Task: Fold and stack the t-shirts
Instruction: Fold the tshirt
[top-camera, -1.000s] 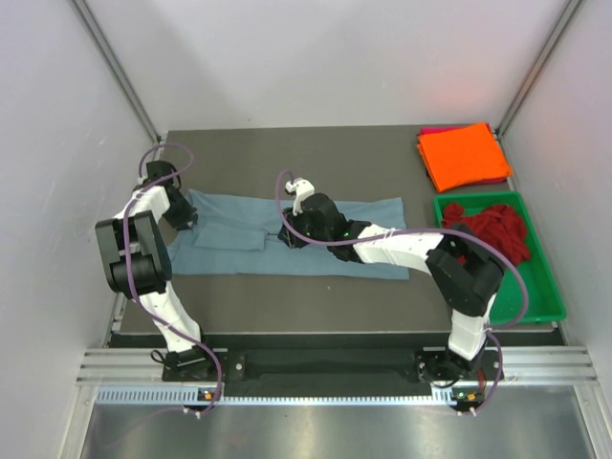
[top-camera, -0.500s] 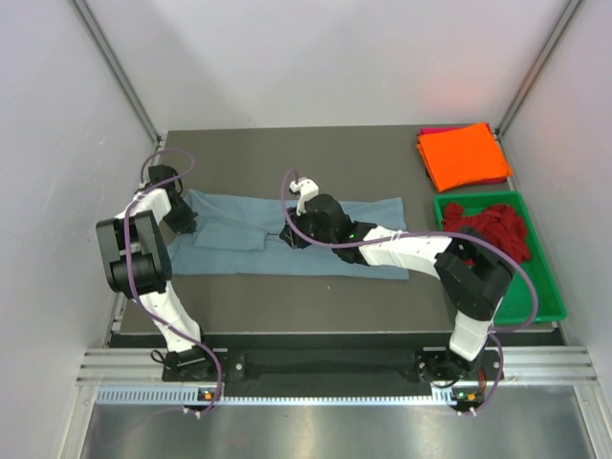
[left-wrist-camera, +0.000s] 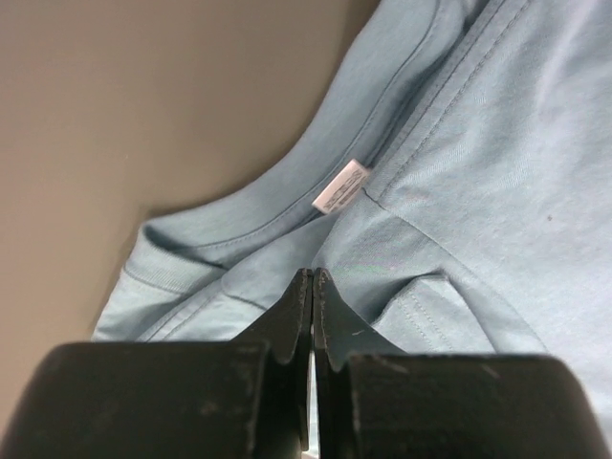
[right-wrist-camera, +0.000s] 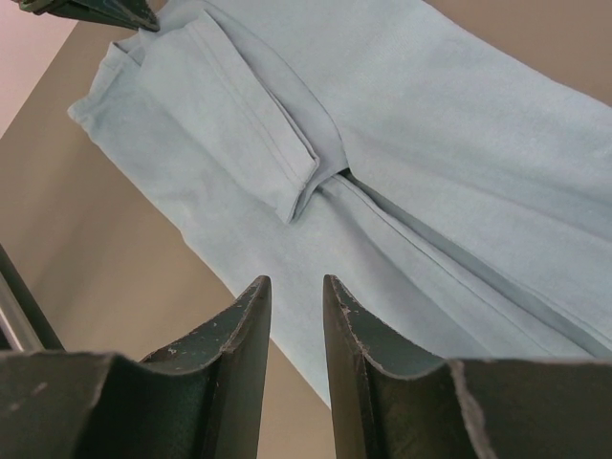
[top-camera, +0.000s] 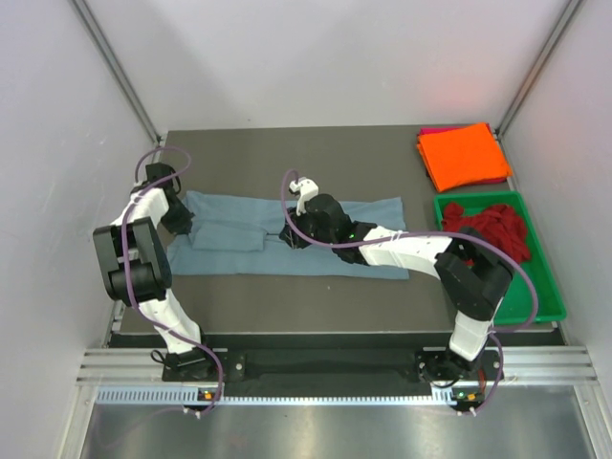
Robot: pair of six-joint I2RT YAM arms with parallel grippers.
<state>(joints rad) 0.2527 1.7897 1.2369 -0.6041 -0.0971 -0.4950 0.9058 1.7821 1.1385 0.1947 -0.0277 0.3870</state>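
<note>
left gripper (left-wrist-camera: 313, 279) pinches the blue-grey t-shirt (left-wrist-camera: 478, 182) beside its collar (left-wrist-camera: 273, 218).

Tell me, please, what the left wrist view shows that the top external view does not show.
Only the left wrist view: the white label in the collar, and the left gripper shut on a fold of the blue-grey t-shirt. Only the top external view: the folded orange t-shirt, the dark red t-shirt in the green tray, and the right gripper. Both: the blue-grey t-shirt and the left gripper at its collar end.
</note>
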